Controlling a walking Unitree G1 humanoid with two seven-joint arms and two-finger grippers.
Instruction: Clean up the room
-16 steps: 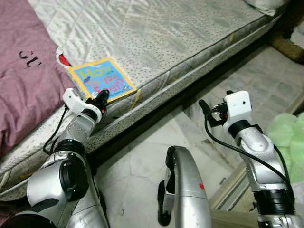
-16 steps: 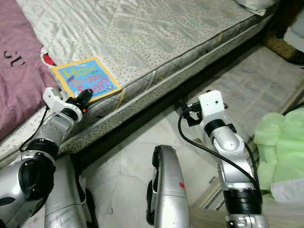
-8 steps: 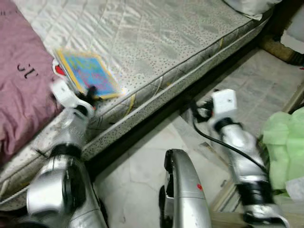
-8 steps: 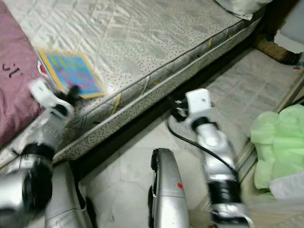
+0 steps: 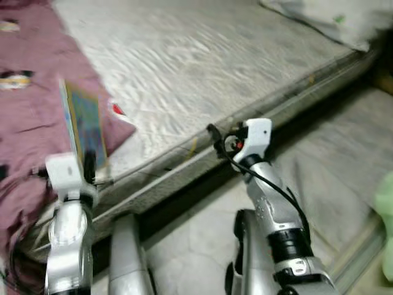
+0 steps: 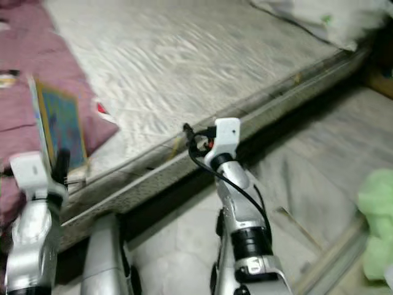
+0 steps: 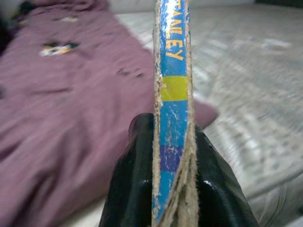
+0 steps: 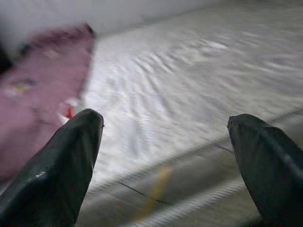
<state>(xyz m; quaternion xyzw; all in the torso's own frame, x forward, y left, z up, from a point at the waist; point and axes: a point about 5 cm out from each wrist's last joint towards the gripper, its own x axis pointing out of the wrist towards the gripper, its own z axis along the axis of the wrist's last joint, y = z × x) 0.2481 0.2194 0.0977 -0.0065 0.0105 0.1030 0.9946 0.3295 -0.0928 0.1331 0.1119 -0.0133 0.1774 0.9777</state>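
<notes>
Saw left pincer [image 7: 173, 156] clamped on thin blue-and-yellow picture book [image 5: 85, 126], holding it upright on edge above purple blanket [image 5: 31, 123] at bed's near edge. Right pincer [image 8: 170, 156] had fingers wide apart, gripping nothing, hovering by side of grey quilted mattress [image 5: 209, 67]. Pale pillow [image 5: 325, 21] lay at far corner. Views blurred.

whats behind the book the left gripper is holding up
The left gripper holds the book upright by its lower edge. Behind it lie the purple blanket and the grey mattress. The patch of blanket directly behind the cover is hidden.
</notes>
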